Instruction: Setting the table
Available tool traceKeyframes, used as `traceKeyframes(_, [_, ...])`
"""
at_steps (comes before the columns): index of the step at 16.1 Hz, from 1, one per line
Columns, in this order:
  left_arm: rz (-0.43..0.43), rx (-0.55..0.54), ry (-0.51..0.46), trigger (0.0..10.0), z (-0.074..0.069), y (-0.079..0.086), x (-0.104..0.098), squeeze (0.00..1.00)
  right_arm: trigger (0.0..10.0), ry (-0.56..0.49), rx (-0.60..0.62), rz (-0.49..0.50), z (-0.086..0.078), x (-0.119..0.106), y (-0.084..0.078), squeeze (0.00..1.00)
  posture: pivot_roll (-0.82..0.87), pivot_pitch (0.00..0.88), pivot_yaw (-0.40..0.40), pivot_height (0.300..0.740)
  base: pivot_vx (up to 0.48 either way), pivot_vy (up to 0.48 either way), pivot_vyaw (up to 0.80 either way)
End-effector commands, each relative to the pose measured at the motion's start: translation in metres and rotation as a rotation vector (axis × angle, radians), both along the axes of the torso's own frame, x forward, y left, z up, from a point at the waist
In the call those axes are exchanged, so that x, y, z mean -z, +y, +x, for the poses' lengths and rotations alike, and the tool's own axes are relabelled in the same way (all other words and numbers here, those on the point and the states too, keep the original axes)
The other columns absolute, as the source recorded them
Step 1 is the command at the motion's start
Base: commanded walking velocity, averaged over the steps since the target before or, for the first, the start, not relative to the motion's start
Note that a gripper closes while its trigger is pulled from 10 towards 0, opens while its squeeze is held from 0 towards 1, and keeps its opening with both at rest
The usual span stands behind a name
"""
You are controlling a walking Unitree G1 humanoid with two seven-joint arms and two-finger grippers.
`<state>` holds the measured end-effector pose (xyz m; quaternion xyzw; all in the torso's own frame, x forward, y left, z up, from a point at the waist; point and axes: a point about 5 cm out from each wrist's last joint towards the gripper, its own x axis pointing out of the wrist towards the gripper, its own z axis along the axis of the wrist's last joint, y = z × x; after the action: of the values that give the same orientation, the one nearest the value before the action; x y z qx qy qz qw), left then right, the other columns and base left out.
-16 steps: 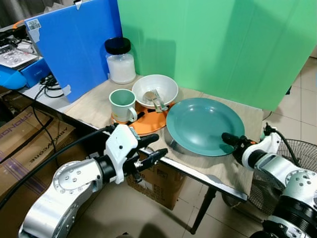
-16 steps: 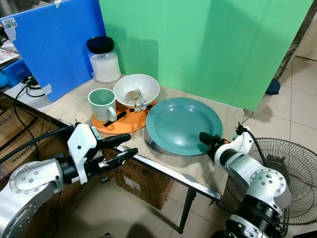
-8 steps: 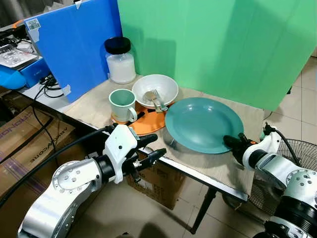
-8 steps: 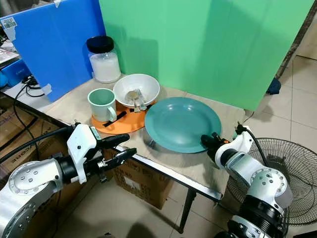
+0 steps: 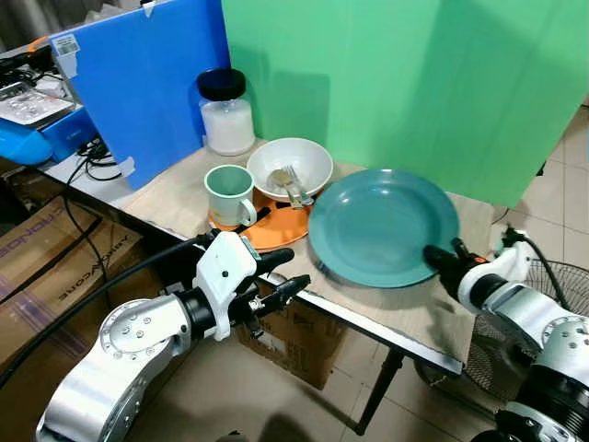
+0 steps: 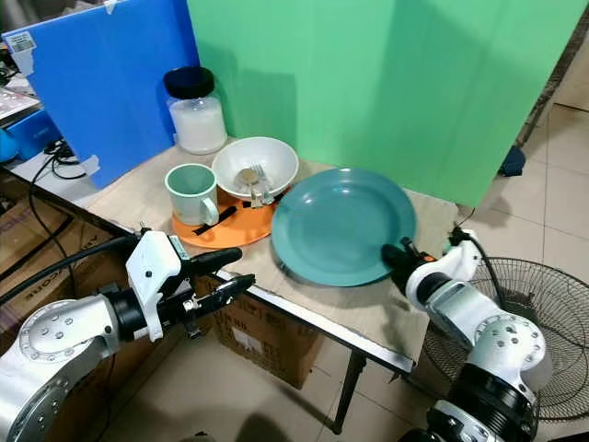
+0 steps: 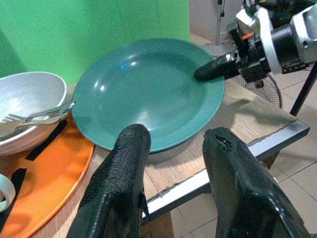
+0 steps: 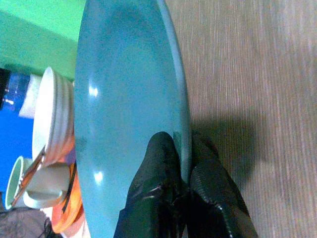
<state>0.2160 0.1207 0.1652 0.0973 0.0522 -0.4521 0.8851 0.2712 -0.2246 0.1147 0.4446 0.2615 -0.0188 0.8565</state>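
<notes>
Pinching the teal plate [image 5: 382, 226] rim in my right gripper [image 5: 440, 264], tilting it off the table [image 5: 419, 318], my left gripper [image 5: 281, 276] hanging open beside the table edge

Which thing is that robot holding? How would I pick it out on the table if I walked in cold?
Find the wooden table before the green screen. Beside the orange tray carrying a white bowl and a mug is a big teal plate. It is the widest dish there, holds nothing, and is tipped up, its rim pinched by the right pincer.
</notes>
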Motion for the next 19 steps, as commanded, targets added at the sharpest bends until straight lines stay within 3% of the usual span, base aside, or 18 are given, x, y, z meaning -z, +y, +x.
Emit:
traceKeyframes(1, [0.009,-0.003,-0.015,10.0,0.002,0.0,-0.001,0.0,0.0,-0.087,0.026,-0.037,0.0,-0.018,-0.007,0.0,0.12,0.0,0.024,0.74,0.0,0.0,0.0])
traceKeyframes(6, [-0.019,-0.023,-0.031,10.0,0.004,0.001,-0.005,0.0,0.0,-0.289,0.057,-0.1,-0.013,-0.056,-0.018,0.0,0.12,0.0,0.031,0.74,0.0,0.0,0.0])
traceKeyframes(7, [-0.035,-0.045,-0.041,10.0,0.005,0.002,-0.006,0.0,0.0,-0.364,0.09,-0.209,-0.016,-0.069,-0.023,0.0,0.11,0.0,0.04,0.74,0.0,0.0,0.0])
traceKeyframes(8, [-0.046,-0.093,-0.059,10.0,0.008,0.003,-0.007,0.0,0.0,-0.525,0.089,-0.27,-0.02,-0.091,-0.017,0.0,0.11,0.0,0.043,0.74,0.0,0.0,0.0])
traceKeyframes(9, [-0.048,-0.133,-0.082,10.0,0.011,0.005,-0.008,0.0,0.4,-0.608,0.05,-0.333,-0.024,-0.103,-0.007,0.0,0.11,0.0,0.043,0.74,0.0,0.0,0.0])
traceKeyframes(10, [-0.052,-0.161,-0.092,10.0,0.012,0.006,-0.008,0.0,4.4,-0.627,-0.002,-0.381,-0.029,-0.106,0.002,0.0,0.1,0.0,0.047,0.74,0.0,0.0,0.0])
traceKeyframes(11, [-0.065,-0.175,-0.1,10.0,0.013,0.006,-0.009,0.0,10.0,-0.652,-0.055,-0.401,-0.034,-0.107,0.012,0.0,0.1,0.0,0.048,0.74,0.0,0.0,0.0])
traceKeyframes(14, [-0.083,-0.268,-0.15,10.0,0.015,0.006,-0.012,0.0,10.0,-0.712,-0.072,-0.444,-0.041,-0.107,0.029,0.0,0.1,0.0,0.046,0.74,0.0,0.0,0.0])
traceKeyframes(16, [-0.103,-0.321,-0.169,10.0,0.018,0.002,-0.013,0.0,10.0,-0.677,-0.052,-0.551,-0.042,-0.098,0.035,0.0,0.1,0.0,0.041,0.74,0.0,0.0,-0.39])
traceKeyframes(19, [-0.091,-0.347,-0.177,10.0,0.02,-0.001,-0.013,0.0,10.0,-0.651,-0.026,-0.558,-0.046,-0.09,0.038,0.0,0.1,0.0,0.037,0.74,0.0,0.0,-0.76])
